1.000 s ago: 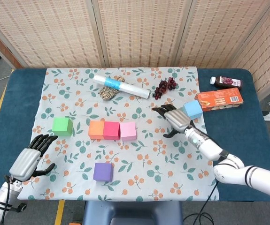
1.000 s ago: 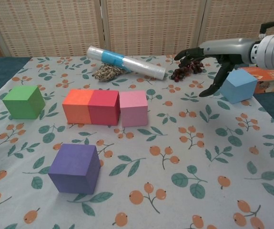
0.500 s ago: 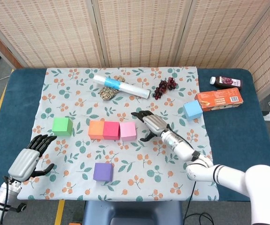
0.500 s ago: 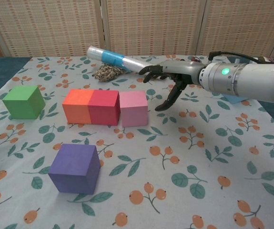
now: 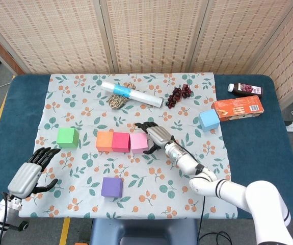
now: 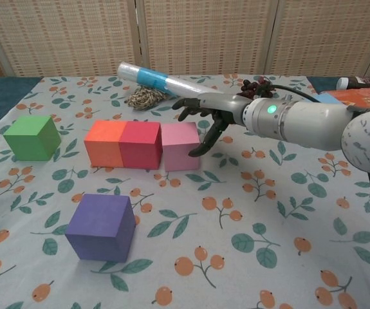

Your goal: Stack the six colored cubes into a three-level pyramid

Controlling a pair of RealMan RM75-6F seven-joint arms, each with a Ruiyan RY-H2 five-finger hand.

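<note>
An orange cube (image 5: 104, 141), a red cube (image 5: 121, 142) and a pink cube (image 5: 139, 142) stand side by side in a row mid-cloth. The green cube (image 5: 67, 137) sits apart to their left. In front of the row is the purple cube (image 5: 111, 187), and the blue cube (image 5: 209, 120) lies far right. My right hand (image 5: 154, 135) hovers at the pink cube's (image 6: 180, 146) right side, fingers spread and holding nothing; whether it touches, I cannot tell. Over the table's front-left edge my left hand (image 5: 29, 173) is empty with its fingers apart.
At the back of the floral cloth (image 5: 80, 168) lie a rolled clear tube (image 5: 132, 94), a twine bundle (image 5: 118, 101) and dark grapes (image 5: 179, 95). An orange box (image 5: 238, 108) and a dark bottle (image 5: 244, 89) sit at the far right on the blue table.
My right hand has swept left from beside the blue cube to the right side of the pink cube, still empty. The cubes and my left hand have stayed put.
</note>
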